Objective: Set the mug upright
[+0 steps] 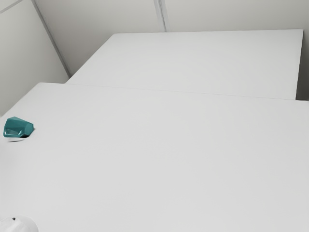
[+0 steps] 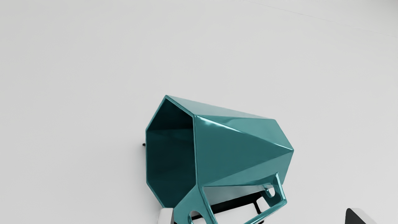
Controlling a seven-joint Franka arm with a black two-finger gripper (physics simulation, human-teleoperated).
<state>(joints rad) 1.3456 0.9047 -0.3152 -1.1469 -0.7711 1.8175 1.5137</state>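
The teal faceted mug lies on its side near the table's edge at the exterior view's far left. In the wrist view the mug has its dark hollow mouth turned toward the side of one finger and its narrower base toward the other finger's side. Its angular handle reaches into the space between the fingertips. My gripper is open, fingers wide apart. One fingertip appears right beside the handle's rim end; whether they touch I cannot tell. The other fingertip stands apart from the mug.
A white table carries the mug, and a second white surface extends behind it. A white rounded shape pokes in at the exterior view's lower left corner. Pale walls stand behind. Black and white patches show through the handle.
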